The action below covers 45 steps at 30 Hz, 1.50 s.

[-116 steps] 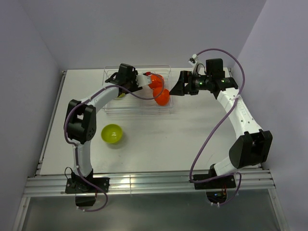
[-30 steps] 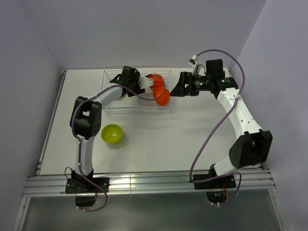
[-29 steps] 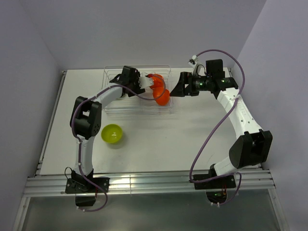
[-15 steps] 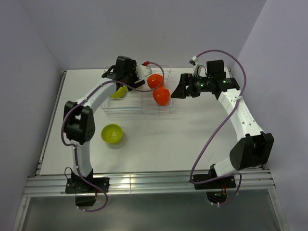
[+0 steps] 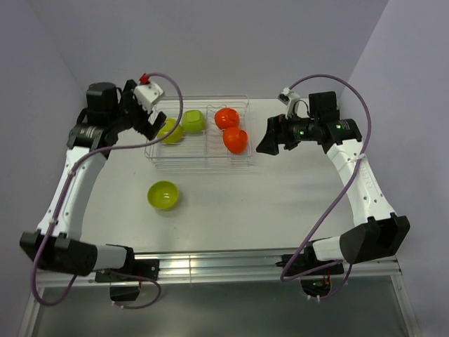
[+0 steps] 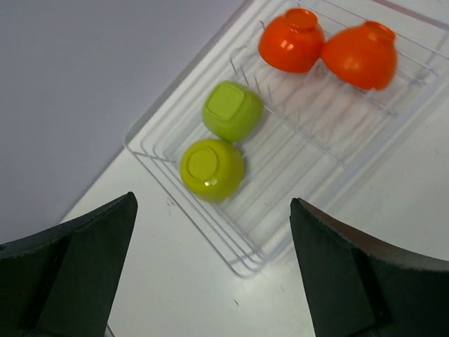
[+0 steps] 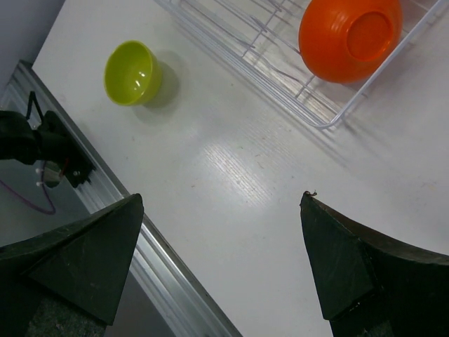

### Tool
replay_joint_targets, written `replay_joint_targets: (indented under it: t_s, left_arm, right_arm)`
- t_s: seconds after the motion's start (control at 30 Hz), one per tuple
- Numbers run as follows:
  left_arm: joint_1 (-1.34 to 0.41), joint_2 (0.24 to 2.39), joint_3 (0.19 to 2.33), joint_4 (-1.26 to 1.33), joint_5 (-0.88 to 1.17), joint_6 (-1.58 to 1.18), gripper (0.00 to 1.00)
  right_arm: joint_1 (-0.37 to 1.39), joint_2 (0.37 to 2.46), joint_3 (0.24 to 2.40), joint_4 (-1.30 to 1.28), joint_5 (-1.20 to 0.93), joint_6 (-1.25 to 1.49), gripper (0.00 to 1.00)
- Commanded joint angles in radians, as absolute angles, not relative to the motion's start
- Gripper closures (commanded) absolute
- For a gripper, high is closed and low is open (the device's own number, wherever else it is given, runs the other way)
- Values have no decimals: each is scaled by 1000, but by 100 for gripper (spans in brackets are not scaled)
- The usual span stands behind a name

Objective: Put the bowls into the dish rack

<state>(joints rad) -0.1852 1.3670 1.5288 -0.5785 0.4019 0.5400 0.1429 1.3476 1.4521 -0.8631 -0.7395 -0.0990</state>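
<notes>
The dish rack (image 5: 200,159) is a thin-wire basket at the back of the table. It holds two lime-green bowls (image 5: 168,130) (image 5: 193,121) and two orange bowls (image 5: 226,117) (image 5: 236,140), all base up or tipped. A third green bowl (image 5: 163,195) sits upright on the table in front of the rack. My left gripper (image 5: 147,124) is open and empty, raised beside the rack's left end. My right gripper (image 5: 263,142) is open and empty, just right of the rack. The left wrist view shows the rack (image 6: 280,232) with the green bowls (image 6: 212,169) (image 6: 232,110) and orange bowls (image 6: 290,40) (image 6: 358,55).
The right wrist view shows one orange bowl (image 7: 349,38) in the rack corner (image 7: 319,123), the loose green bowl (image 7: 132,72) and the metal rail (image 7: 175,281) at the table's near edge. Purple-grey walls close in the back and both sides.
My left arm has swung back left and up, away from the rack's middle. A green bowl it carried now lies in the rack's left part. My right gripper has shifted slightly right.
</notes>
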Motion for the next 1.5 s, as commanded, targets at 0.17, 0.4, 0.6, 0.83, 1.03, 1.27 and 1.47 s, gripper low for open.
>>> replay_joint_targets:
  t_s: [0.17, 0.4, 0.6, 0.83, 1.03, 1.27, 1.47]
  left_arm:
    - [-58, 1126, 1156, -686, 537, 512, 3]
    - [-20, 1120, 974, -647, 488, 453, 12]
    - [-20, 1170, 861, -565, 414, 465, 20]
    - [-20, 1255, 819, -514, 387, 449, 29]
    - [-20, 1292, 779, -491, 387, 468, 38]
    - [-28, 1310, 746, -462, 385, 488, 50]
    - [-72, 1315, 742, -454, 410, 473, 62]
  right_arm:
    - [133, 1270, 1439, -916, -698, -190, 0]
    - [135, 1244, 1399, -930, -674, -206, 0]
    - [135, 1230, 1384, -933, -655, -210, 0]
    - [135, 1236, 1382, -934, -650, -204, 1]
    - [135, 1239, 1381, -928, -649, -198, 1]
    - [135, 1252, 1381, -920, -655, -192, 1]
    - [135, 1255, 1359, -864, -647, -132, 1]
